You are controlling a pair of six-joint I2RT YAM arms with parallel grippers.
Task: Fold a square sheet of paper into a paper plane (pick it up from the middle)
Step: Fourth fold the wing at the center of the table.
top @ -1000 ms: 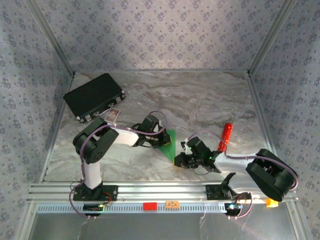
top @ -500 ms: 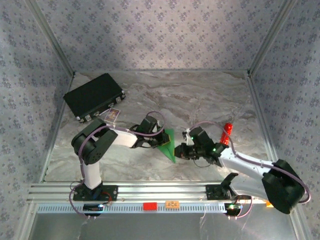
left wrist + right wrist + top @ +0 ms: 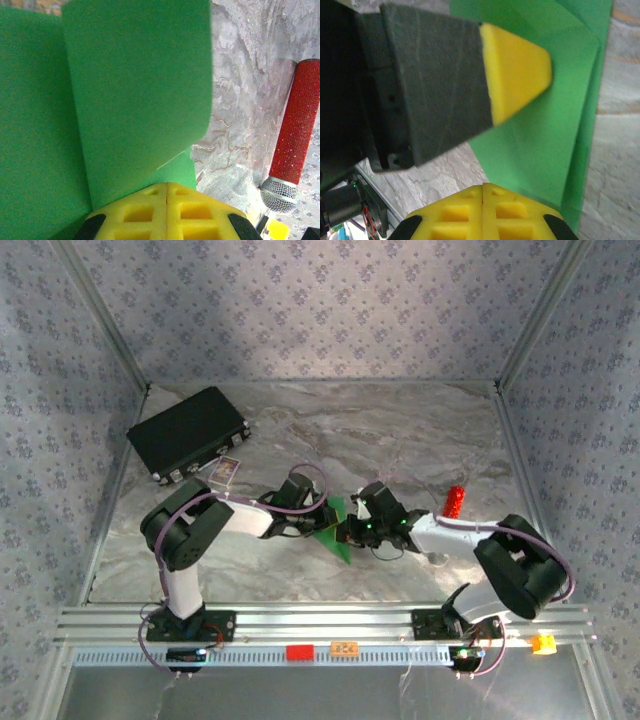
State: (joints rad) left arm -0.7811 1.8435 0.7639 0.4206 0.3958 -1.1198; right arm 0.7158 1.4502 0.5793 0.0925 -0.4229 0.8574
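Reaching in from the counter's near-right corner, the right arm has moved its pincer from the paper's near tip along its right side over the last second; the left arm has barely shifted.

At the far-left corner lies a black case (image 3: 188, 433), with a small card (image 3: 226, 470) just beside it. The left pincer (image 3: 318, 521) sits over the paper (image 3: 337, 542), which lies near the middle of the counter (image 3: 400, 440), a little toward the near edge, and is already creased into a triangle. Its yellow tips are together with nothing seen between them, and they seem to pin the sheet down, not grip it. The right pincer (image 3: 350, 533) meets the paper's right side, tips likewise together. Further toward the right edge lies the red cylinder (image 3: 455, 502), apart from both.

The step in hand looks like pressing a fold flat. To do it well, the left tips should hold the lower layer against the counter. The right tips should run low along the folded edge, so the top layer neither springs up nor drags the sheet.

The left wrist view shows what the overhead view hides. The paper (image 3: 135, 90) has its top layer lifted and curling off the one beneath, and the cylinder (image 3: 295, 135) has a glittery body and a silver mesh end. The right wrist view shows the left pincer (image 3: 517, 67) bearing on the paper (image 3: 545, 150) inside two stacked edges.
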